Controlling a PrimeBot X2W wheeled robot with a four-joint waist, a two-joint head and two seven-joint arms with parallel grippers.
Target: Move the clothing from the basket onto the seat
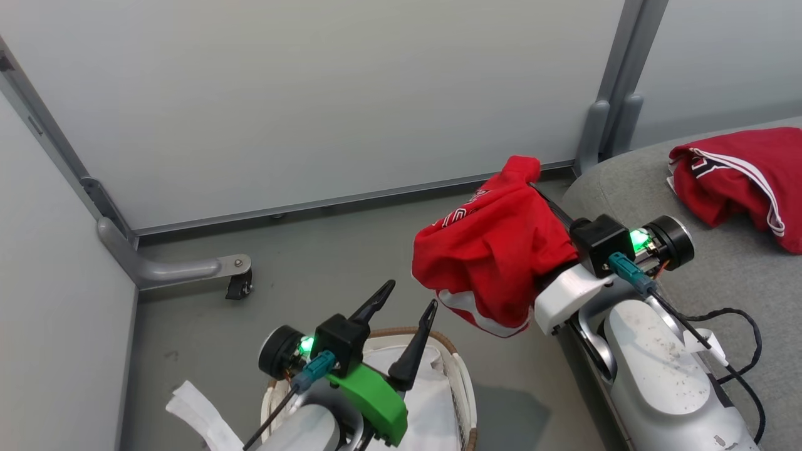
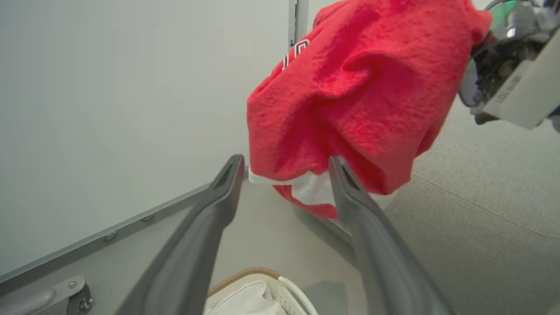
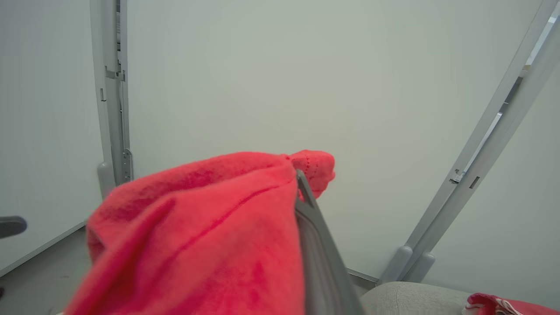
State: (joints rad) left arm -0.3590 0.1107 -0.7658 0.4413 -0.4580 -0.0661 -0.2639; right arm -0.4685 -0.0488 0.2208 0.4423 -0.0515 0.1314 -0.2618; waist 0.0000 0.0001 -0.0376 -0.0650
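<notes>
Red garment (image 1: 495,250) hangs bunched over the right gripper (image 3: 301,177), whose fingers are clamped shut on it, just left of the seat (image 1: 720,282). A second garment (image 1: 733,181) lies crumpled on the seat's far right. Near left, the left gripper (image 1: 412,294) hovers spread wide and empty above the basket (image 1: 458,360).

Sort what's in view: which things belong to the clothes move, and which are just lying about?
Job:
lifted garment
second garment
seat
basket

Lying about:
liner
panel foot
wall panels
</notes>
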